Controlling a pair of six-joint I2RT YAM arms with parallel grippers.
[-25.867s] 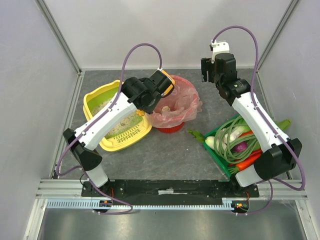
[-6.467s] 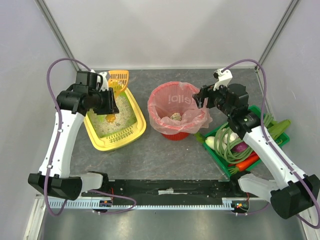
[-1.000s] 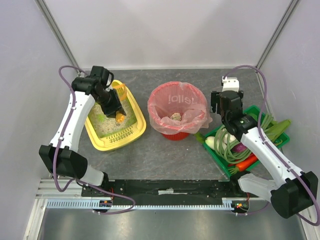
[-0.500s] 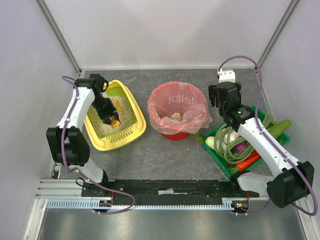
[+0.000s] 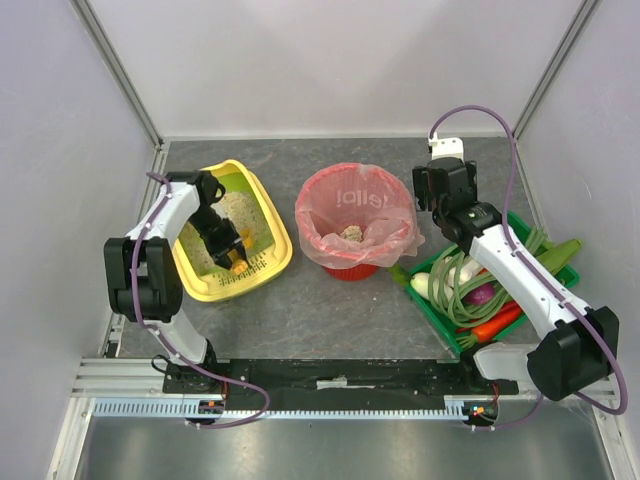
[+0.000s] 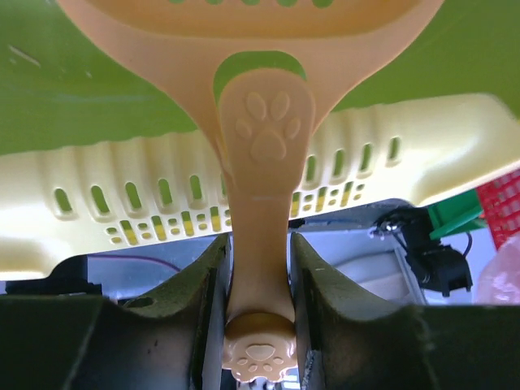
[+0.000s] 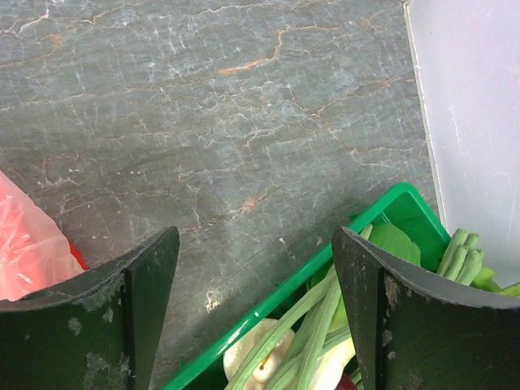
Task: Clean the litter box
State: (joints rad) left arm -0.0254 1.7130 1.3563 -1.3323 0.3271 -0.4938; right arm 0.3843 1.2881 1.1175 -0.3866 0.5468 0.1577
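We find one litter box on the left part of the table, just left of the red bin and apart from it. It is a yellow rounded-rectangular tray with green inner walls, and its near rim is slotted. Pale beige grainy litter covers its floor.

One orange scoop, with paw prints moulded on its handle, sits inside the box above the slotted rim. The left gripper pinches that handle between both fingers.

We count one round red bin lined with a pink bag, and one green tray of vegetables on the right. The right gripper hangs with its fingers spread, gripping nothing, above the table between the bin and the green tray.
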